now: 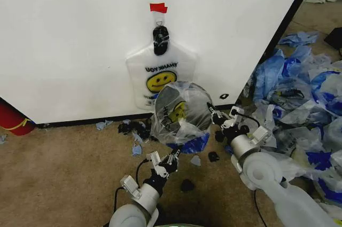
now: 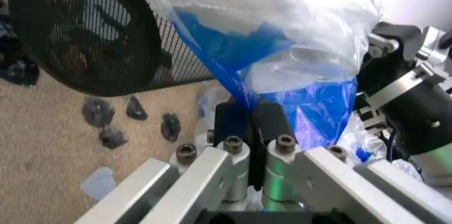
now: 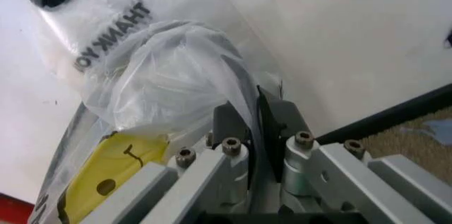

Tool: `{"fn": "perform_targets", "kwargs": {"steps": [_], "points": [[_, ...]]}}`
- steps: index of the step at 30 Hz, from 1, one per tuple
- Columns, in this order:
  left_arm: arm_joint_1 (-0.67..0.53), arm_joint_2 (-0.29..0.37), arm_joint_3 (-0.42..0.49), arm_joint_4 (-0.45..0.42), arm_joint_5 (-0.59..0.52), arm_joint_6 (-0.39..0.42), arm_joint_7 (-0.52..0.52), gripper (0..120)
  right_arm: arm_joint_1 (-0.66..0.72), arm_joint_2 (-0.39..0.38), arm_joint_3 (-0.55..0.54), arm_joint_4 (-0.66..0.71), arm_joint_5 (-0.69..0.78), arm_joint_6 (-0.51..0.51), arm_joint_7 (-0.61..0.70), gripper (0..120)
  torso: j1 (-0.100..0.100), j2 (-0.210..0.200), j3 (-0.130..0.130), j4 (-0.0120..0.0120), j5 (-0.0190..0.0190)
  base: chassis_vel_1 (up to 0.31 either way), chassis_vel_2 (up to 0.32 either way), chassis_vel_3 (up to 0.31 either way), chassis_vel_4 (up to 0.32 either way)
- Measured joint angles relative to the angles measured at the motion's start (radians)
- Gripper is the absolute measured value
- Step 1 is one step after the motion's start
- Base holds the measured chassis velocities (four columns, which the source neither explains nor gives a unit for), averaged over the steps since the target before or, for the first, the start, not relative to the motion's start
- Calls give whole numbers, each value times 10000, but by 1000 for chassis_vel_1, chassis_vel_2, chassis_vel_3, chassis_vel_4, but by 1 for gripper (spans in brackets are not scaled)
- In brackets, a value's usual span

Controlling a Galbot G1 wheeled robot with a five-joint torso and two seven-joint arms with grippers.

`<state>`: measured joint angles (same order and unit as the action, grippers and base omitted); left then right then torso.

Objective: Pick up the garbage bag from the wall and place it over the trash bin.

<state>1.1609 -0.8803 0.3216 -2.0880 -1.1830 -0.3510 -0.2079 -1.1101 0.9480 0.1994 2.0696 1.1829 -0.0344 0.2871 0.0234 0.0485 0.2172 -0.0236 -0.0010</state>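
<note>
The garbage bag (image 1: 179, 110), translucent white with a yellow smiley and blue handles, is draped around the black wire-mesh trash bin (image 2: 92, 38) held up off the carpet near the wall. My left gripper (image 1: 172, 157) is shut on the bag's blue lower edge (image 2: 240, 49), with its fingers (image 2: 229, 121) pinching the plastic. My right gripper (image 1: 216, 116) is shut on the thin plastic at the bin's right side, and its fingers (image 3: 233, 123) press a fold of the bag (image 3: 169, 81). A like smiley bag (image 1: 160, 75) hangs on the wall from a black hook (image 1: 160, 40).
A heap of blue-streaked white bags (image 1: 299, 93) covers the floor at the right. A red cylinder (image 1: 13, 117) stands at the far left by the wall. Black scraps (image 1: 187, 185) and blue shreds (image 1: 136, 149) lie on the carpet near the bin.
</note>
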Motion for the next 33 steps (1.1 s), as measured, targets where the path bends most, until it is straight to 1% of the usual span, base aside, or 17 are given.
{"fn": "perform_targets", "kwargs": {"steps": [4, 7, 17, 21, 27, 33], "points": [[184, 5, -52, -16, 121, 4, 20, 0, -30, 70, 0, 190, 282, -49, 394, 0, 0, 0, 0, 0, 0, 0, 0, 0, 0], [448, -13, -124, 34, 294, 5, 81, 0, -52, 93, 9, 457, 656, -92, 975, 0, 0, 0, 0, 0, -1, 0, 0, 0, 0], [987, -202, -446, 238, 685, -3, 240, 0, 4, -40, 48, 955, 1300, -227, 1875, 0, 0, 0, 0, 0, 0, 0, 0, 0, 0], [999, -225, -472, 326, 736, -14, 255, 0, 26, -122, 80, 1083, 1464, -290, 2124, 0, 0, 0, 0, -1, 0, 0, 0, 0, 0], [886, -297, -545, 791, 802, -110, 286, 0, 65, -278, 158, 1450, 1887, -435, 2947, 0, 0, 0, 1, -1, 0, 0, 0, 0, 0], [697, -316, -444, 1070, 808, -171, 289, 0, 152, -340, 199, 1788, 2257, -556, 3514, 0, 0, 0, 1, 0, -1, 0, 0, 0, 0]]}}
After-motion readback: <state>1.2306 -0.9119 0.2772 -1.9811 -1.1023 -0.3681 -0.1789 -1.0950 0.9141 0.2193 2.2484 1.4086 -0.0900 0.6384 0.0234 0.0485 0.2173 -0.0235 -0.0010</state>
